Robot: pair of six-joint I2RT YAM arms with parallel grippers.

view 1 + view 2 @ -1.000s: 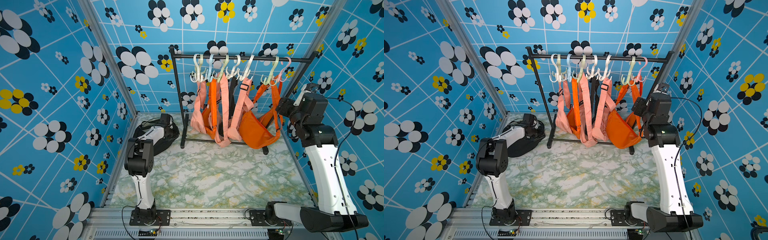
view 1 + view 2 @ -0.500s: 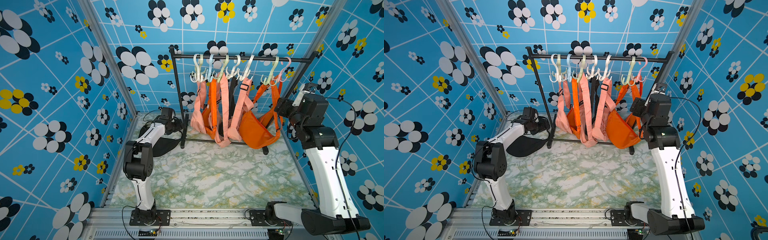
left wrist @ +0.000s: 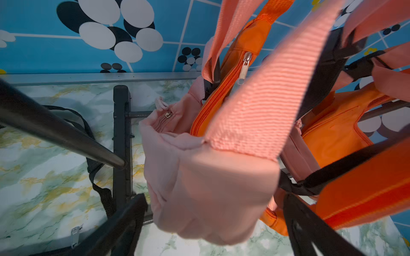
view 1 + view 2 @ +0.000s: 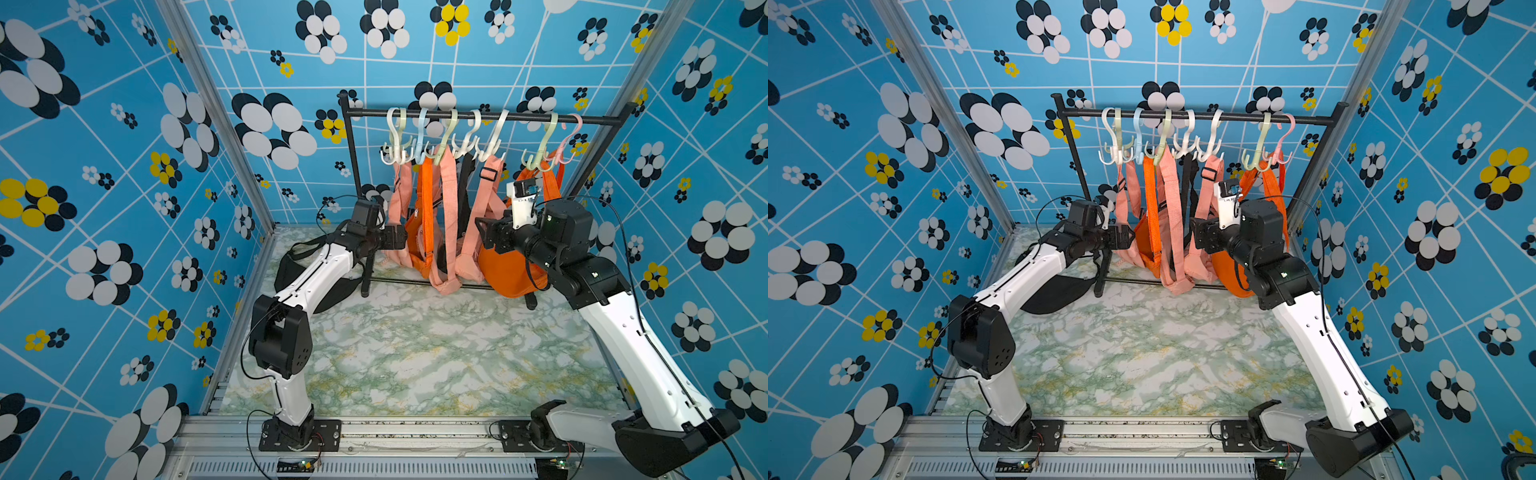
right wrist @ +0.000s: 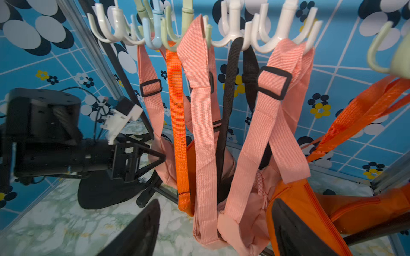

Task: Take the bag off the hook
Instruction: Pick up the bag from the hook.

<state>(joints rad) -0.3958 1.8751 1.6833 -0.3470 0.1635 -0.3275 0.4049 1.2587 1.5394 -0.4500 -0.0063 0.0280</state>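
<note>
**A:** Which arm was nearer a hanging bag?

**B:** Both were close. From the near edge of the counter the arms stretched toward the rack. A black bag lay on the counter at the left, behind the left arm. Past it, the left gripper was level with the pink bag at the rack's left end and pointed right at its body. The right gripper pointed left at the middle bags, with the orange bag just beside it.

**A:** And the jaws?

**B:** The left gripper stood wide with nothing in it. In the left wrist view the pink bag's body sat in the gap ahead of the fingers, though I could not tell whether it touched them. The right gripper was also well spread and empty.

**A:** How did the pink bag lie?

**B:** It hung straight down. Its strap ran up from the body to a hook on the rail, so the long axis was upright. I'd judge the strap had to rise to clear the hook's tip, and that the grip belonged higher than the left gripper was.
</note>
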